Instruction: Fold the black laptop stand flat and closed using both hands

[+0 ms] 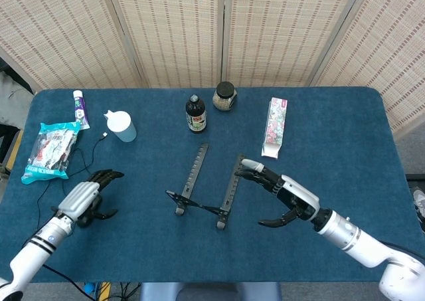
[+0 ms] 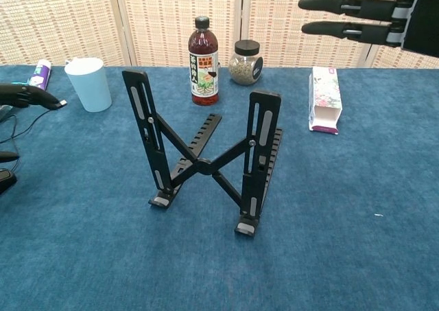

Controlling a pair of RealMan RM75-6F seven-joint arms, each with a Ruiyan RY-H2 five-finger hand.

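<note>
The black laptop stand sits open in the middle of the blue table, its two arms up in an X. My right hand is raised well above it, to the right, not touching, fingers spread and holding nothing. My left hand is far off, over the mouse and cable, loose and holding nothing too. Behind the stand are a dark drink bottle, a jar with small bits inside, a pale cup and a flowery box.
</note>
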